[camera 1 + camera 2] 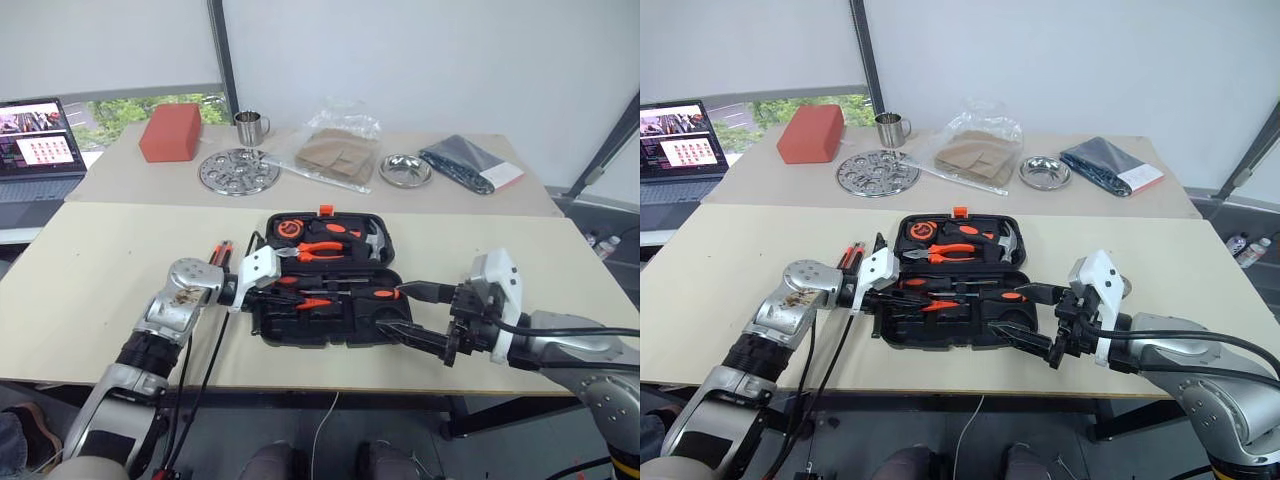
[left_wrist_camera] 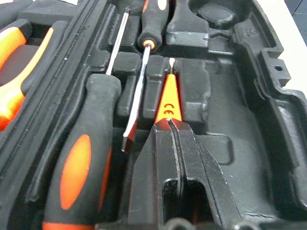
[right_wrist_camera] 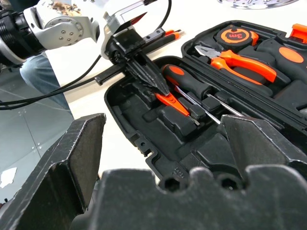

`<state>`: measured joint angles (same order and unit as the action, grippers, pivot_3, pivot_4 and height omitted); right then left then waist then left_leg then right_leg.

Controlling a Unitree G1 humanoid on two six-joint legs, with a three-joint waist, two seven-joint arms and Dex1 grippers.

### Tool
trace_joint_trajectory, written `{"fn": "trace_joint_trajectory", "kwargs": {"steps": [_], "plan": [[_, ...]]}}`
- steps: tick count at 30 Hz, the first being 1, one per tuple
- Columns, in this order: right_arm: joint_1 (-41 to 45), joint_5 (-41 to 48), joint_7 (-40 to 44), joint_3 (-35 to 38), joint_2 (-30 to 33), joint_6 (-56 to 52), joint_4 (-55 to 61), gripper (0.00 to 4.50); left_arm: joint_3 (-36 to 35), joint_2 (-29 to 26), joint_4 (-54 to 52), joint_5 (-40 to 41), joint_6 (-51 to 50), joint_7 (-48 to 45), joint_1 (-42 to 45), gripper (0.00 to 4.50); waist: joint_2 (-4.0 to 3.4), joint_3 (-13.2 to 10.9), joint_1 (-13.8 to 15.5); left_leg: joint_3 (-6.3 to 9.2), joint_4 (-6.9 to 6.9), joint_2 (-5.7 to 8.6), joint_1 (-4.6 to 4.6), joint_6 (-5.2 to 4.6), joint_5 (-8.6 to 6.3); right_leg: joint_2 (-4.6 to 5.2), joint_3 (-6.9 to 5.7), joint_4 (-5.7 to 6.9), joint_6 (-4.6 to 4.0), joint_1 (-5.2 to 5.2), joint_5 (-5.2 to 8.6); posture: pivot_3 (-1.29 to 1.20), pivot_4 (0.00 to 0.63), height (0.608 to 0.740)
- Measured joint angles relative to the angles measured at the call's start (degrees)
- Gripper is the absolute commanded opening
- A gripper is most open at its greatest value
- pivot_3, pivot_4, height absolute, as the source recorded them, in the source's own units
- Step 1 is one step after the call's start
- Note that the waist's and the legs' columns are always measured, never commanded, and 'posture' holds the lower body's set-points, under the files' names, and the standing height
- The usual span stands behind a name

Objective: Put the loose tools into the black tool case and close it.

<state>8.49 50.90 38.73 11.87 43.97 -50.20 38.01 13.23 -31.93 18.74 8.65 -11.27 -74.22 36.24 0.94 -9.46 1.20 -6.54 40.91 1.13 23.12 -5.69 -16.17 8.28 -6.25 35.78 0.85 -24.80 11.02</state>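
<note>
The black tool case [image 1: 262, 325] lies open on the near table, its lid half holding pliers [image 1: 325, 250], a tape measure [image 1: 287, 229] and a hammer [image 1: 370, 240]. Orange-and-black screwdrivers [image 2: 81, 167] rest in the near half's recesses. My left gripper [image 2: 169, 125] reaches in from the case's left side and is shut on the end of a slim red-orange screwdriver [image 2: 168, 98] lying in a recess. My right gripper [image 1: 390, 310] hovers open at the case's front right corner, nothing between its fingers. More loose tools [image 1: 220, 252] with red and black handles lie on the table left of the case.
On the far table stand a red box [image 1: 170, 132], a metal cup [image 1: 250, 127], a round metal plate [image 1: 238, 171], a plastic bag [image 1: 335, 150], a steel bowl [image 1: 405, 169] and a dark packet [image 1: 470, 163]. A laptop [image 1: 38, 150] sits far left.
</note>
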Motion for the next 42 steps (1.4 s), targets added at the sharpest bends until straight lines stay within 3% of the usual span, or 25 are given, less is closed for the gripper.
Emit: {"fn": "trace_joint_trajectory", "kwargs": {"steps": [1,5,9,13,15,18,22,29,37,38,40,42], "plan": [[0.1,-0.1,0.1,-0.2,0.0,0.1,-0.2,4.5,-0.9,-0.1,-0.6,0.4,-0.4,0.5,-0.5,0.04,0.0,0.0,0.0,0.0,0.01,0.0,-0.01,0.0,0.0,0.0,-0.01,0.0,0.0,0.02,0.0,0.0,0.15,0.734],[3.5,-1.2,1.1,-2.3,-0.1,1.2,-1.8,4.5,-6.8,-3.2,-5.1,5.6,-10.3,2.3,-3.9,1.07,0.04,0.0,-0.9,-0.02,0.01,-0.04,0.11,-0.04,0.03,-0.04,0.03,0.05,-0.01,-0.17,-0.01,0.0,0.15,0.734],[7.6,-2.5,3.3,-4.8,-0.1,2.4,-4.5,4.5,-18.6,-8.4,-15.4,14.0,-22.2,6.6,-9.9,2.59,0.04,0.0,-1.1,0.02,-0.04,-0.03,0.17,-0.37,0.24,-0.06,0.03,0.07,-0.01,-0.24,0.0,0.0,0.15,0.734],[11.4,-5.4,7.3,-9.2,0.0,4.6,-7.9,4.5,-35.1,-11.9,-23.8,17.3,-29.2,14.2,-26.5,4.04,0.03,-0.1,-1.9,-0.02,-0.19,0.03,0.02,-0.3,0.19,-0.04,-0.04,-0.03,0.11,-0.18,0.11,0.0,0.15,0.734],[12.0,-6.4,8.5,-10.4,-0.1,5.2,-9.4,4.5,-38.7,-11.1,-25.9,18.1,-31.0,17.5,-30.8,4.47,0.06,-0.1,-1.5,0.04,-0.19,0.04,0.14,-0.22,0.15,-0.02,-0.19,-0.09,0.1,-0.19,0.12,0.0,0.15,0.734],[14.4,-7.6,10.3,-12.5,-1.3,6.4,-11.5,4.5,-42.4,-8.6,-30.7,18.6,-34.1,24.5,-34.8,4.47,0.05,-0.1,-0.2,0.1,-0.15,0.09,0.14,0.26,-0.12,0.1,-0.48,-0.22,0.1,-0.1,0.11,0.0,0.15,0.734],[15.9,-8.9,12.4,-13.7,-1.7,7.4,-13.1,4.5,-40.8,-8.2,-34.2,18.5,-38.7,31.7,-33.3,4.47,0.03,-0.1,0.7,0.21,-0.15,0.13,0.1,0.31,-0.13,0.07,-0.71,-0.46,0.18,-0.11,-0.02,0.0,0.15,0.734],[15.5,-10.2,13.8,-14.3,-1.9,7.6,-13.6,4.5,-32.5,-6.2,-29.0,16.7,-52.1,45.4,-15.1,4.47,0.05,-0.1,0.9,0.19,-0.15,0.15,0.02,0.36,-0.08,-0.43,-0.68,-0.39,0.09,0.22,-0.16,0.0,0.15,0.734],[12.8,-10.2,12.2,-13.7,-2.2,7.6,-11.0,4.5,-22.4,-3.7,-20.8,13.1,-53.0,48.5,-7.8,4.47,0.01,-0.1,-0.4,0.17,-0.33,-0.01,-0.29,0.39,-0.07,-0.8,-0.69,-0.67,0.11,0.56,-0.01,0.0,0.15,0.734],[12.6,-10.2,11.9,-13.7,-2.2,7.6,-10.8,4.5,-21.8,-3.7,-20.2,12.6,-52.4,48.6,-7.6,3.95,0.0,-0.1,-0.4,0.16,-0.34,-0.01,-0.31,0.45,-0.05,-0.79,-0.66,-0.66,0.11,0.56,-0.01,0.0,0.15,0.734],[12.0,-10.1,11.3,-13.3,-2.2,7.6,-10.0,4.5,-21.2,-3.7,-18.9,11.6,-51.2,48.9,-7.3,3.47,0.0,-0.1,-0.4,0.17,-0.33,-0.05,-0.35,0.57,-0.03,-0.73,-0.64,-0.64,0.11,0.57,-0.01,0.0,0.15,0.734],[11.1,-9.8,10.7,-12.9,-2.2,7.5,-9.3,4.5,-20.9,-4.0,-17.5,10.7,-49.8,48.8,-7.2,2.63,0.0,-0.1,-0.4,0.19,-0.33,-0.08,-0.35,0.6,-0.04,-0.69,-0.62,-0.64,0.19,0.55,0.04,0.0,0.15,0.734]]}}
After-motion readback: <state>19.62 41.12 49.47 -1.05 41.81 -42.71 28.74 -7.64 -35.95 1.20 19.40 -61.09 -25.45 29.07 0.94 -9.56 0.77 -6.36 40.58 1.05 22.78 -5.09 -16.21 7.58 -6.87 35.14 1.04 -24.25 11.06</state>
